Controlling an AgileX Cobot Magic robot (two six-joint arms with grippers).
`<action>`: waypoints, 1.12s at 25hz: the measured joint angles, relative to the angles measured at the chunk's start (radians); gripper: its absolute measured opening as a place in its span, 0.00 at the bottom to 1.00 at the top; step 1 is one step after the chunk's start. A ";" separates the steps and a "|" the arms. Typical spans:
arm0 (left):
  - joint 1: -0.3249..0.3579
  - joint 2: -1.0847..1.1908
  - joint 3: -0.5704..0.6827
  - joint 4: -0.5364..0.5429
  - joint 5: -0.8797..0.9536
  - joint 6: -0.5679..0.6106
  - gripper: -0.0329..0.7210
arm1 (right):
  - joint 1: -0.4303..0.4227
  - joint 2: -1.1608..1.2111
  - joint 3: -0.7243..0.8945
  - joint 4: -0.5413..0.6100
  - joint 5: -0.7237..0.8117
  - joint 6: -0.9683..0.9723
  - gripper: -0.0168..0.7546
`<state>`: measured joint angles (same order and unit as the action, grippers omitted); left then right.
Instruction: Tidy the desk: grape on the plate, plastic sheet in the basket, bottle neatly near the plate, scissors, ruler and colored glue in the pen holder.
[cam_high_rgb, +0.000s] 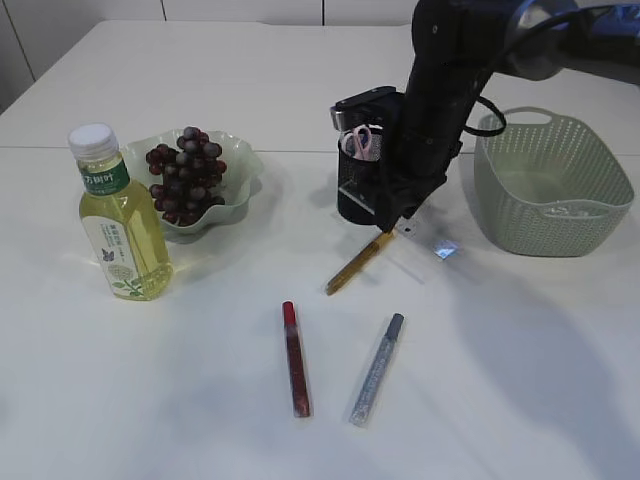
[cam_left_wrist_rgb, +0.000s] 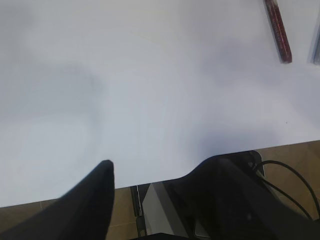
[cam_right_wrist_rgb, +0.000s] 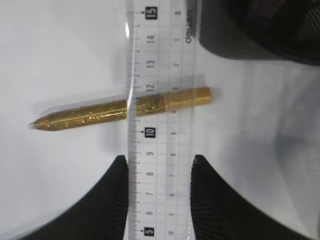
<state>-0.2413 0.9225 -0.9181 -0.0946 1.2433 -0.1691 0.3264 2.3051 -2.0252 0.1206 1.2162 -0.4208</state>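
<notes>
My right gripper (cam_right_wrist_rgb: 159, 165) is shut on the clear ruler (cam_right_wrist_rgb: 160, 60), one finger against each long edge. The ruler crosses over a gold glue pen (cam_right_wrist_rgb: 90, 116) lying on the table. In the exterior view the right gripper (cam_high_rgb: 395, 215) hangs low beside the black pen holder (cam_high_rgb: 356, 195), and the ruler (cam_high_rgb: 430, 243) is roughly level above the table. Pink scissors (cam_high_rgb: 362, 140) stand in the holder. Grapes (cam_high_rgb: 186, 175) sit on the green plate (cam_high_rgb: 246, 165), with the bottle (cam_high_rgb: 120, 215) next to it. My left gripper (cam_left_wrist_rgb: 160, 167) is open and holds nothing. I cannot make out the plastic sheet.
A red glue pen (cam_high_rgb: 295, 358) and a silver glue pen (cam_high_rgb: 377, 368) lie at the front middle. The green basket (cam_high_rgb: 550, 185) stands at the right. In the left wrist view the table's front edge (cam_left_wrist_rgb: 150, 180) passes under the gripper, with the red glue pen (cam_left_wrist_rgb: 277, 30) beyond.
</notes>
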 joint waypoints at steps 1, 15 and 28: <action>0.000 0.000 0.000 0.000 0.000 0.000 0.65 | 0.000 0.000 -0.005 -0.019 0.001 0.039 0.39; 0.000 0.000 0.000 -0.022 0.000 0.000 0.65 | 0.000 -0.033 -0.005 -0.019 0.013 0.098 0.39; 0.000 0.000 0.000 -0.028 0.000 -0.002 0.64 | 0.078 -0.037 0.029 0.036 0.013 0.060 0.39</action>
<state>-0.2413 0.9225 -0.9181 -0.1226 1.2433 -0.1714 0.4047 2.2679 -1.9962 0.1568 1.2297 -0.3608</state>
